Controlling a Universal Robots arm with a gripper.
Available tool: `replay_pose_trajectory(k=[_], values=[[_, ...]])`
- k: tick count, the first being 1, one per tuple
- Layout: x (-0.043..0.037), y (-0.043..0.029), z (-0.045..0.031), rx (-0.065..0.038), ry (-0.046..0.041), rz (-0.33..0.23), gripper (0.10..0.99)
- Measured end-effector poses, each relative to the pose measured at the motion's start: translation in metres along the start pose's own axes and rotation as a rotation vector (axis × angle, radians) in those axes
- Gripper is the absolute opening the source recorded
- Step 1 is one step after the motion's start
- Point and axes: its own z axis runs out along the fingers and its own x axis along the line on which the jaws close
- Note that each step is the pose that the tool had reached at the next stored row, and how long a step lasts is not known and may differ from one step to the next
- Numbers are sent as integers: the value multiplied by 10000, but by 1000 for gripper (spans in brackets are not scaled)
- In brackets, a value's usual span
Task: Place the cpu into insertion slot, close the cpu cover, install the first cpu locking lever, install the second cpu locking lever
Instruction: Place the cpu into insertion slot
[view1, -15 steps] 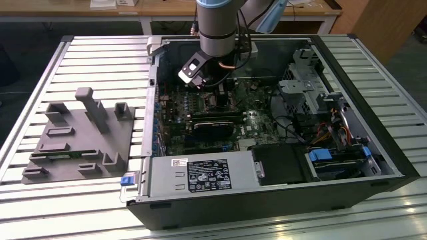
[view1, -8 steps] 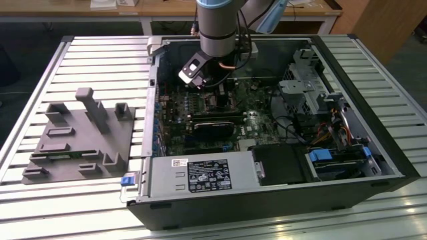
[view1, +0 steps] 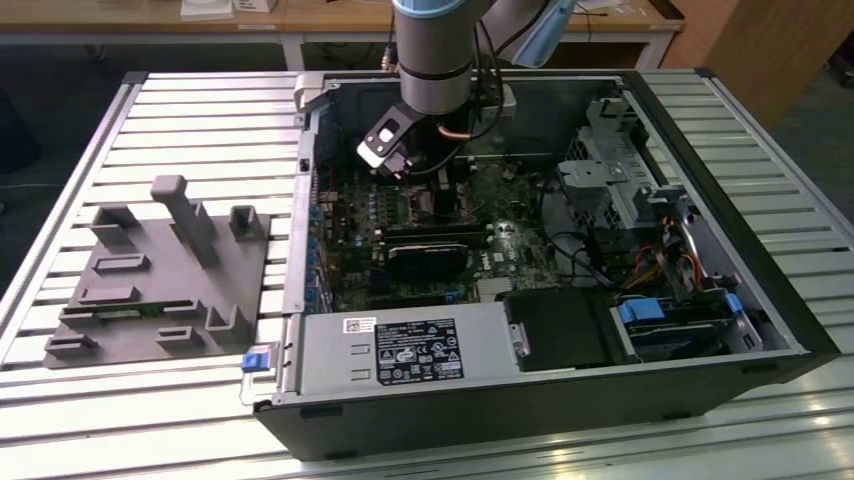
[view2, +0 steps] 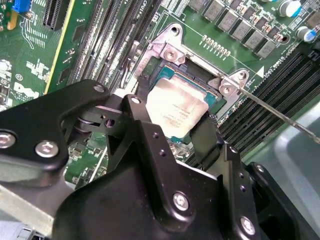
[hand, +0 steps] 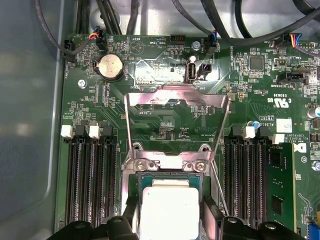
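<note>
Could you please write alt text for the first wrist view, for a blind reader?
A small square chip with a silvery-tan metal top sits in, or just above, the silver-rimmed square socket on a green motherboard, with the black gripper close around it. The thin silver frame cover is swung open.

cpu (hand: 167, 210) between jaws, over insertion slot (view2: 200, 70) — cpu cover (hand: 176, 94) upright beside.

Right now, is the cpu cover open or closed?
Open. The cpu cover is swung back, away from the insertion slot, and nothing covers the metal top of the cpu.
</note>
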Motion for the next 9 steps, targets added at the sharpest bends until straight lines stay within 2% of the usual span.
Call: replay_pose_trajectory(k=[4,9], values=[[0,1,-16,1,-1,1,612],[0,8,-100,0,-1,1,612]])
